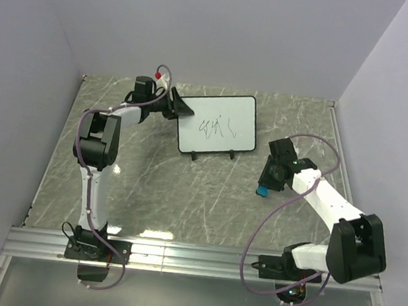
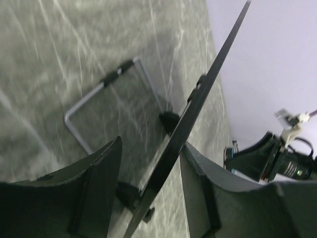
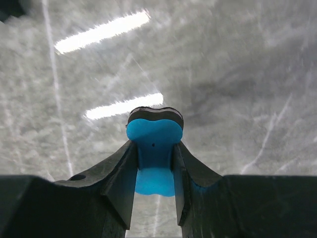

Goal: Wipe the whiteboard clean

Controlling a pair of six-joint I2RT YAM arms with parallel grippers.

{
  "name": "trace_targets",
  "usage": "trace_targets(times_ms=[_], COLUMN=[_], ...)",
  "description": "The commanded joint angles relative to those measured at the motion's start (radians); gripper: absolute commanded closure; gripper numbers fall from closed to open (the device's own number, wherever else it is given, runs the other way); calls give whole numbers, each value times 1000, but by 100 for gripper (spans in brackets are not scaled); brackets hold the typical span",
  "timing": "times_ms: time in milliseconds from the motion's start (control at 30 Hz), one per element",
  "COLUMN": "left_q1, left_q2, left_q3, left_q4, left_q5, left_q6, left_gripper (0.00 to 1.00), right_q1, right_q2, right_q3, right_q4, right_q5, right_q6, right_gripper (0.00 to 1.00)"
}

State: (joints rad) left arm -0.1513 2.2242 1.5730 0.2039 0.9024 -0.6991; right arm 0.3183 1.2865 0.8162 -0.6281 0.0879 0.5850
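The whiteboard [image 1: 218, 124] stands tilted on little black feet at the back middle of the table, with dark scribbles [image 1: 218, 129] on its face. My left gripper [image 1: 182, 107] is open and straddles the board's left edge. In the left wrist view the board's thin black edge [image 2: 198, 106] runs between the fingers [image 2: 151, 144], against the right one, with a gap to the left one. My right gripper [image 1: 263, 191] is shut on the small blue eraser [image 3: 154, 134] with a black felt face. It holds the eraser above the table, to the right of and nearer than the board.
The board's wire stand [image 2: 99, 89] rests on the grey marble tabletop behind it. White walls close the table at the back and both sides. A metal rail [image 1: 193, 258] runs along the near edge by the arm bases.
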Motion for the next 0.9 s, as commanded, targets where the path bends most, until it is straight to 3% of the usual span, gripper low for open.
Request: trace_targets(times_ms=[0, 67, 167, 200, 267, 600, 867], left_q1=[-4, -4, -4, -7, -13, -39, -63], left_q2=[-106, -130, -153, -156, -166, -213, -255], left_q3=[-63, -115, -163, -169, -174, -206, -237], left_q4=[-18, -21, 2, 6, -14, -109, -138], left_q5=[43, 36, 27, 29, 23, -31, -49], left_q6=[61, 72, 58, 52, 56, 115, 116], left_gripper=[45, 50, 74, 91, 100, 100, 100], right_q1=[7, 5, 7, 5, 4, 47, 198], right_q2=[43, 92, 157, 174, 223, 530, 827], right_q3=[106, 180, 312, 348, 455, 891, 1188], right_q4=[59, 64, 68, 67, 76, 151, 113], right_q5=[4, 0, -20, -27, -36, -204, -275], right_q6=[-14, -33, -60, -66, -83, -24, 15], right_gripper=[100, 100, 100, 100, 100, 100, 100])
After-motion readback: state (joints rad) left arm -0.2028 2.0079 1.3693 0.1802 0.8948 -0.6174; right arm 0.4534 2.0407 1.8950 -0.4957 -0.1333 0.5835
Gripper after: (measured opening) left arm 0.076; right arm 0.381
